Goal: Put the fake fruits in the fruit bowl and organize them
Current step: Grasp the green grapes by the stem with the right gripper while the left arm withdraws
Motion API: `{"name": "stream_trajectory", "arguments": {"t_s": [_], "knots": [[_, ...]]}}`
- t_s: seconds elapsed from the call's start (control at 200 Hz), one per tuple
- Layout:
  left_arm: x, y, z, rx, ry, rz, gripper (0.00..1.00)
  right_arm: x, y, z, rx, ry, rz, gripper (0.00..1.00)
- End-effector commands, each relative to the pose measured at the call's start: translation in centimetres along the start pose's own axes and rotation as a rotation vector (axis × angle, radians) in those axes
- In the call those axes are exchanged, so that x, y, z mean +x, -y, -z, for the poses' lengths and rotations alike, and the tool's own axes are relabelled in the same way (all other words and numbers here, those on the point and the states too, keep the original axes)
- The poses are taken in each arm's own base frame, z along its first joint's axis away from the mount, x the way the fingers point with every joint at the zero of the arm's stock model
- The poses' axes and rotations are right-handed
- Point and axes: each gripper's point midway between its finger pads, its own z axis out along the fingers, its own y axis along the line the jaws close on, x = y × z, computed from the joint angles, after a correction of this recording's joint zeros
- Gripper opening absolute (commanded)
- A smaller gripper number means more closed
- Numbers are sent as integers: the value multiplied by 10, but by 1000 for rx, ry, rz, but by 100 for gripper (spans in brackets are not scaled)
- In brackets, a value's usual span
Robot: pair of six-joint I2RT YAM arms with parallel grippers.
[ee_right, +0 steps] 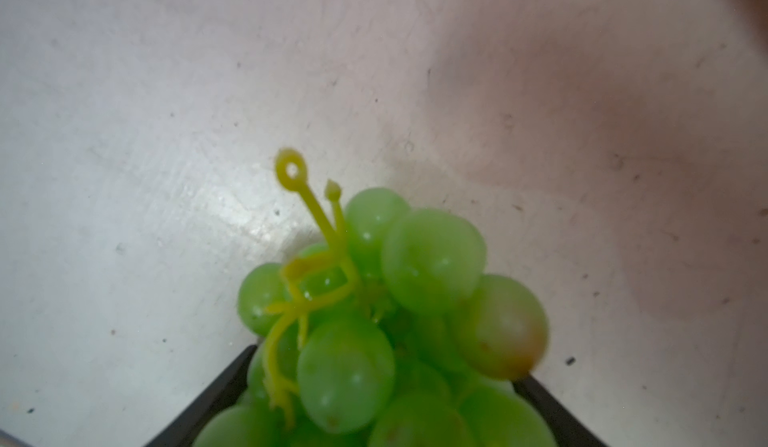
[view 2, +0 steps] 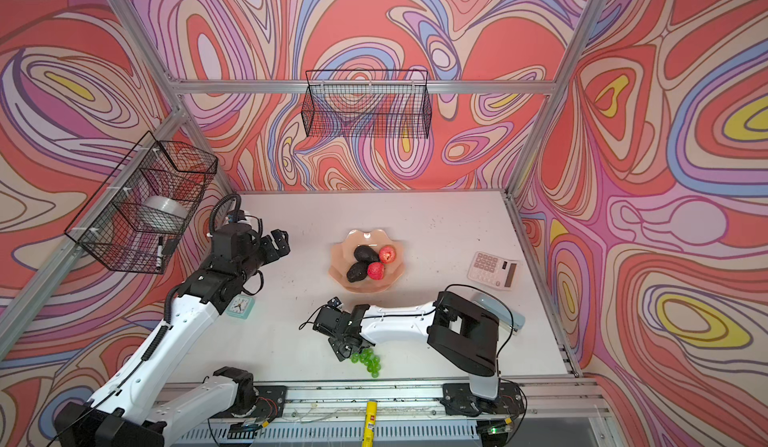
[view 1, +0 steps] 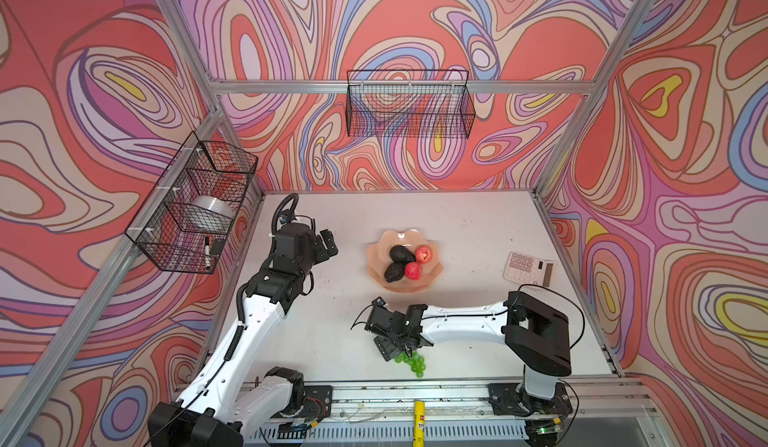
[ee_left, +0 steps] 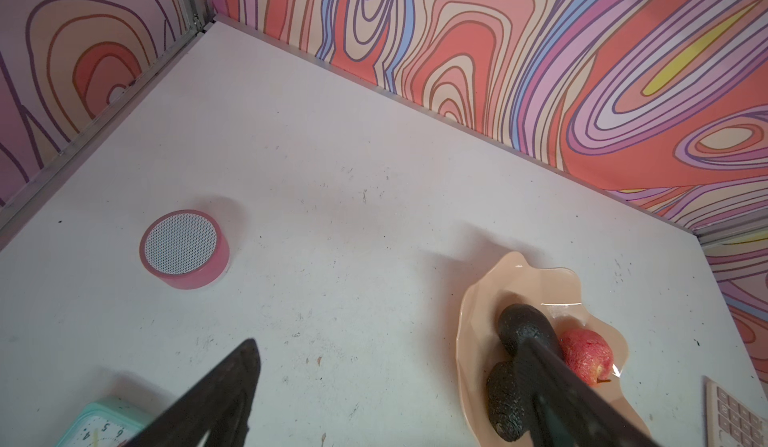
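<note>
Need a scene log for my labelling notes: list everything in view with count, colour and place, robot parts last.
fruit bowl: 1, peach-pink, table centre
apples: 2, red, in bowl
avocados: 2, blackish, in bowl beside apples
grapes: 1 bunch, green, near front edge, outside bowl
calculator: 1, pinkish-white, right of bowl
clock: 1, mint, by left arm
round puck: 1, pink with white mesh top, on table, apart from bowl
wire baskets: 2, black, back and left walls
tape roll: 1, clear, left basket
marker: 1, black-and-white, left basket
glue stick: 1, yellow, front rail
left gripper: 1, black, fingers open, empty
right gripper: 1, black, fingers flanking grapes, grip unclear
</note>
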Motion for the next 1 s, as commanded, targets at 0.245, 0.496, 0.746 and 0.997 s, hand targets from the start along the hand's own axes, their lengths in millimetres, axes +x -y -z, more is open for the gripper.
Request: {"name": "stream_trajectory", "arguments": {"t_s": [0.245, 0.496, 0.746, 0.997], "knots": [[1, -9, 7, -14, 1, 8, 96, -16, 21, 6, 24, 46, -65, 68], [-1, -15, 9, -33, 9, 4, 96, -57, 28, 53, -59, 180, -121, 61], [-1, -19, 11, -39, 15, 14, 96, -89, 49, 101, -95, 279, -127, 63], [1, -22, 10, -42, 8, 20, 96, -50, 45, 59, -92, 132, -113, 86]]}}
